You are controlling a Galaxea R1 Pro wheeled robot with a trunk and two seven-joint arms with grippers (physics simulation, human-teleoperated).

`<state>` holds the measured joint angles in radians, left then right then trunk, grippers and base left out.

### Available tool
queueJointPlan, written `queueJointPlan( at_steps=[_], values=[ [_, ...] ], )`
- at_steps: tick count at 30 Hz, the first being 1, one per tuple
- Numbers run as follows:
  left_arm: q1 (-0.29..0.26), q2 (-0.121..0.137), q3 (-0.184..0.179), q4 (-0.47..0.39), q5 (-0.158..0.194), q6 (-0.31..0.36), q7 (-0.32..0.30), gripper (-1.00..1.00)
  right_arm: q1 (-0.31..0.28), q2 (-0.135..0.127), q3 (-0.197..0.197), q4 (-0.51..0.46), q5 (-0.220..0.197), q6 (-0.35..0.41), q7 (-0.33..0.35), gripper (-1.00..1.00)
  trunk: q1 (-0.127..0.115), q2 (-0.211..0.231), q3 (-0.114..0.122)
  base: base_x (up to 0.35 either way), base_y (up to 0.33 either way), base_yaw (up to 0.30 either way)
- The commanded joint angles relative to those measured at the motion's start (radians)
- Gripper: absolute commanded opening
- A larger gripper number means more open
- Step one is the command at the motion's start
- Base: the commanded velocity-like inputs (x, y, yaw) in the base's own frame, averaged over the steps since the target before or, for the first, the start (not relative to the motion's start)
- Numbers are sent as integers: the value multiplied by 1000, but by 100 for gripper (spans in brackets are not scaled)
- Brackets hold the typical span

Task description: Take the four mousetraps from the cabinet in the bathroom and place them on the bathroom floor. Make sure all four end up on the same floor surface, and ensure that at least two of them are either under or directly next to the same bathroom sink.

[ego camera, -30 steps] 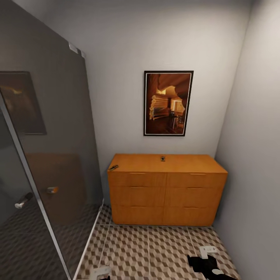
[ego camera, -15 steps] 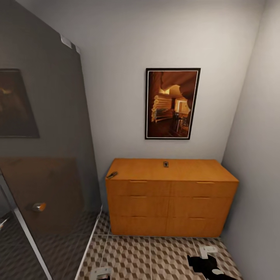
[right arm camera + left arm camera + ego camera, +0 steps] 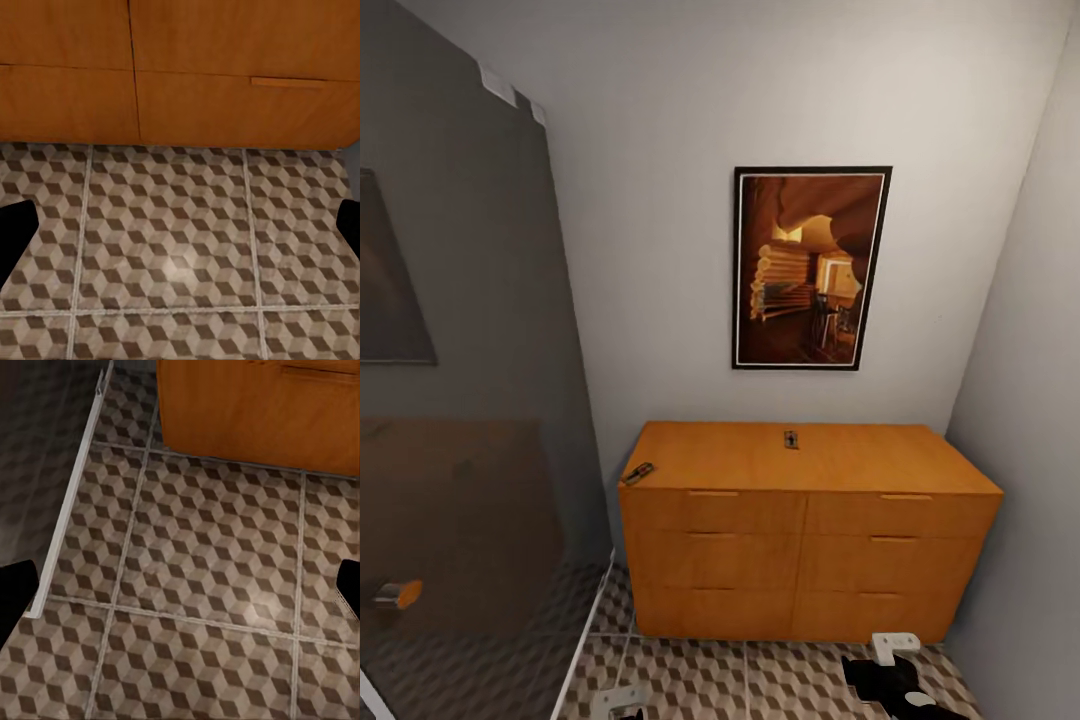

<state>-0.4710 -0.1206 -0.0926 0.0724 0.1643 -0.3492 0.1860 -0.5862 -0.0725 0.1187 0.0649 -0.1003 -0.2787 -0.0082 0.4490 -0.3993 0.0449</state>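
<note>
Head view: the cabinet [image 3: 810,530], an orange-brown wooden chest with a flat top and bar-handled drawers, is seen in the lower centre of the frame, set against a pale wall and close to the right-hand wall. Two mousetraps are seen on its top. One mousetrap [image 3: 638,472] lies at the front left corner of the top, turned at an angle; a second mousetrap [image 3: 791,439] lies near the back edge, about mid-width. They are well apart, and both are too small for their wire or marks to be made out. A framed picture [image 3: 810,268] is hung on the wall above the cabinet. A dark glass panel [image 3: 460,400] occupies the left of the frame. The bathroom floor [image 3: 760,680], tiled in a brown, beige and cream cube pattern, is seen along the bottom edge.

The left gripper [image 3: 618,700] is seen at the bottom edge, left of centre, and the right gripper [image 3: 895,650] at the lower right; both are low over the tiles, short of the cabinet.

Wrist views: in each, the dark fingertips [image 3: 15,592] [image 3: 16,232] are seen at opposite side edges of the frame, so both claws are spread wide with nothing between them. Patterned tiles and the cabinet's lower drawer fronts lie beyond.
</note>
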Motion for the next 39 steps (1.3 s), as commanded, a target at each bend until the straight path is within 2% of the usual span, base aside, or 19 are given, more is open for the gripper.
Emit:
queueJointPlan(
  at_steps=[1,13,39],
  values=[
    [-1,-1,-9,4,9,-7,1,100,-1,0,9,4,-10,-7,0,100,1,-1,0,332,-61,0],
    [-1,-1,-9,4,9,-8,2,100,-1,0,9,4,-10,-7,0,100,1,-1,0,297,-17,0],
    [-1,-2,-9,4,9,-9,1,100,-1,0,9,4,-10,-7,0,100,1,-1,0,54,0,0]
  ],
)
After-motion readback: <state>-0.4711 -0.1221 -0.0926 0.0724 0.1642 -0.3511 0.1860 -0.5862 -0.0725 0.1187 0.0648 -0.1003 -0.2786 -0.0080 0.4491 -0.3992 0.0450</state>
